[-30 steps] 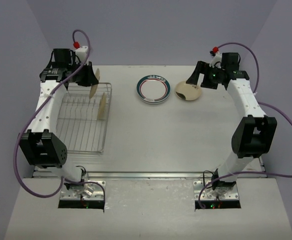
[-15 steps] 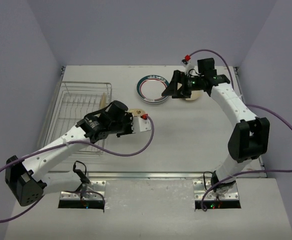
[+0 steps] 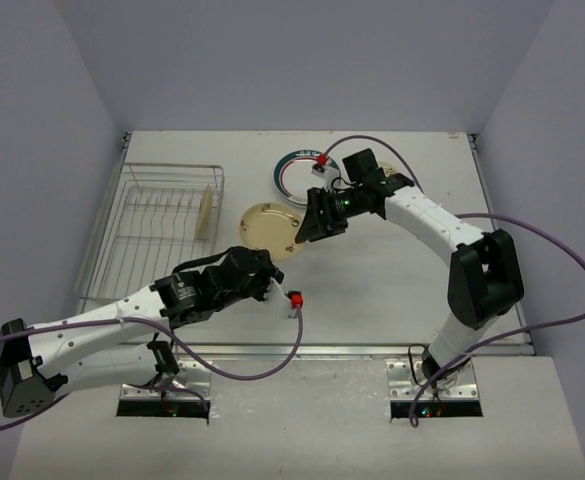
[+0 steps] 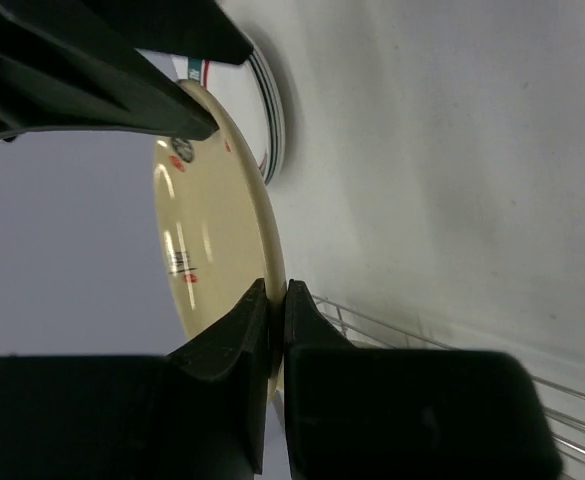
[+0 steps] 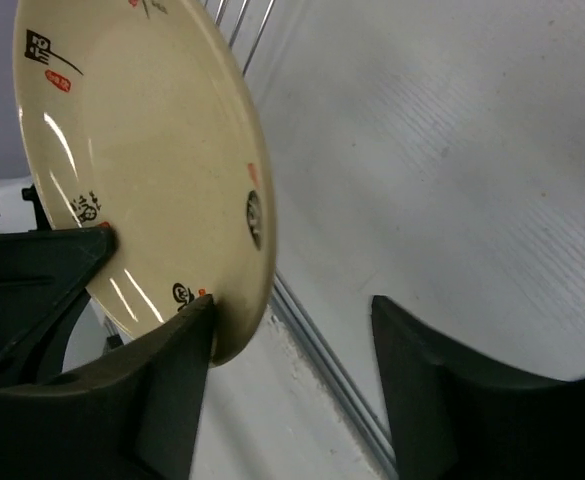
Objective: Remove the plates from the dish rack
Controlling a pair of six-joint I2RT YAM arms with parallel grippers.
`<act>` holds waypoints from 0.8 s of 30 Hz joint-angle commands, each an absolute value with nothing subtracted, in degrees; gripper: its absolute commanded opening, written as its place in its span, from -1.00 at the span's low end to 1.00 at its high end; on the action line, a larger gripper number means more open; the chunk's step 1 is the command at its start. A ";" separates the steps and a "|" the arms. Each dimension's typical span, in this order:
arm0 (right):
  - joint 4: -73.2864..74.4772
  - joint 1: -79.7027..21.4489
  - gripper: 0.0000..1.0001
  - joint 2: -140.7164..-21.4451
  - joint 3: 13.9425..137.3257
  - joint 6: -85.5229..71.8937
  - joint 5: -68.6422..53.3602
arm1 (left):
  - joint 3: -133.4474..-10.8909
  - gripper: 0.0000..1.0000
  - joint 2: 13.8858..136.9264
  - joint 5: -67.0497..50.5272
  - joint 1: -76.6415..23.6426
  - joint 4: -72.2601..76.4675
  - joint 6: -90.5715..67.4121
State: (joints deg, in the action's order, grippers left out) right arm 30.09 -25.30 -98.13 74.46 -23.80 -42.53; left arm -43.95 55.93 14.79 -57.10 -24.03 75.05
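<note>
A tan plate (image 3: pixel 268 228) with small printed marks hangs tilted above the middle of the table. My left gripper (image 3: pixel 275 258) is shut on its near rim; in the left wrist view the plate (image 4: pixel 212 230) runs edge-on into the closed jaws (image 4: pixel 275 300). My right gripper (image 3: pixel 307 226) stands open around the opposite rim. In the right wrist view one finger (image 5: pixel 172 350) touches the plate's face (image 5: pixel 142 170), while the other finger (image 5: pixel 442 380) is well apart. A second tan plate (image 3: pixel 207 212) stands edge-on in the dish rack (image 3: pixel 152 232).
A white plate with a teal rim and red ring (image 3: pixel 290 176) lies flat at the back of the table, partly under the right arm, and shows behind the held plate (image 4: pixel 270 110). Rack wires (image 4: pixel 562 395) sit close to the left gripper.
The left arm has carried the tan plate from the rack to the table's middle. The right arm has swung left from the back to the plate's rim, and its jaws have narrowed.
</note>
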 commanded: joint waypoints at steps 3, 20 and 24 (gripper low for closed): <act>28.80 -25.75 -0.53 -100.13 77.14 -23.01 -42.71 | -42.24 -1.00 52.83 17.64 -58.12 -12.82 79.52; 29.56 -0.80 -1.00 -105.42 84.91 -26.51 -39.14 | -58.58 1.00 60.25 19.75 -41.07 -19.97 38.45; 31.34 7.50 -1.00 -112.84 92.25 -26.17 -36.78 | -63.50 1.00 63.13 15.27 -33.12 -24.15 26.70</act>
State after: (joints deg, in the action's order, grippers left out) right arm 30.45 2.93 -107.90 84.78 -26.06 -39.10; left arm -59.14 61.69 19.54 -38.17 -19.64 43.55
